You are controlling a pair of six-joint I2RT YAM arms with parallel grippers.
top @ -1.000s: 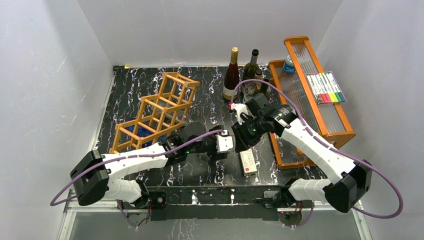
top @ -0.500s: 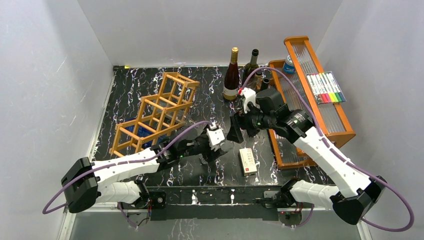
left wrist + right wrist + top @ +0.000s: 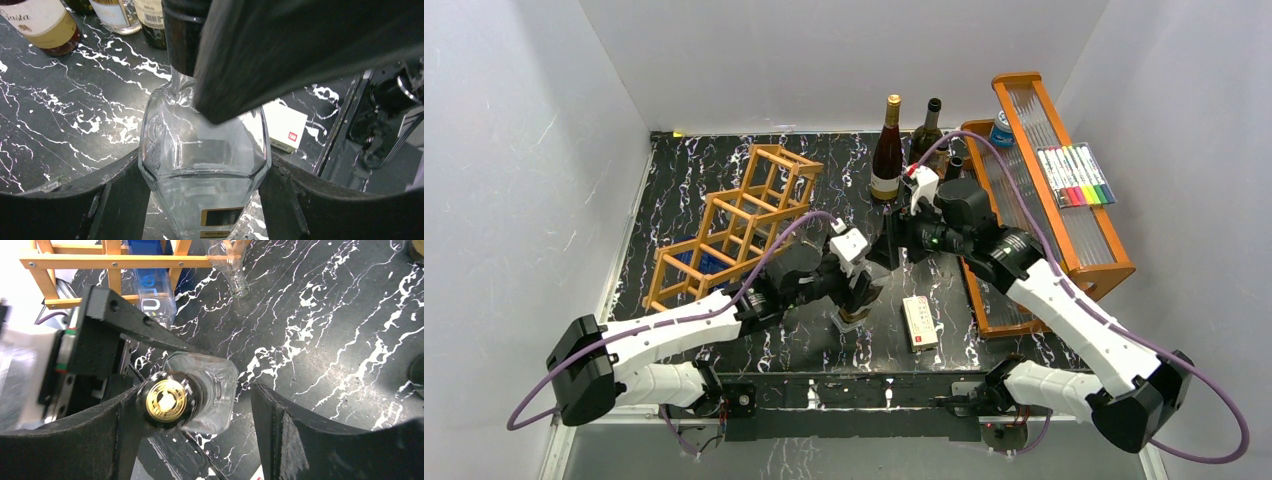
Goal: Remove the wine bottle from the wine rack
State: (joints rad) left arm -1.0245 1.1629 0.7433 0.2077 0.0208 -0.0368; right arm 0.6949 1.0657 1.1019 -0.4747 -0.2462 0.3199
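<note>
A black, white-veined marble table [image 3: 674,170] carries an orange-brown wooden lattice wine rack [image 3: 736,222] on its left side. Right of the rack and clear of it, a clear square-shouldered glass wine bottle with a dark neck and gold cap [image 3: 200,150] is held tilted near the table's front edge; whether its base touches the top cannot be told. The left gripper [image 3: 205,205] clamps the bottle's body, both fingers against the glass. The right gripper [image 3: 197,400] is spread wide about the cap, one finger against the neck, the other apart.
</note>
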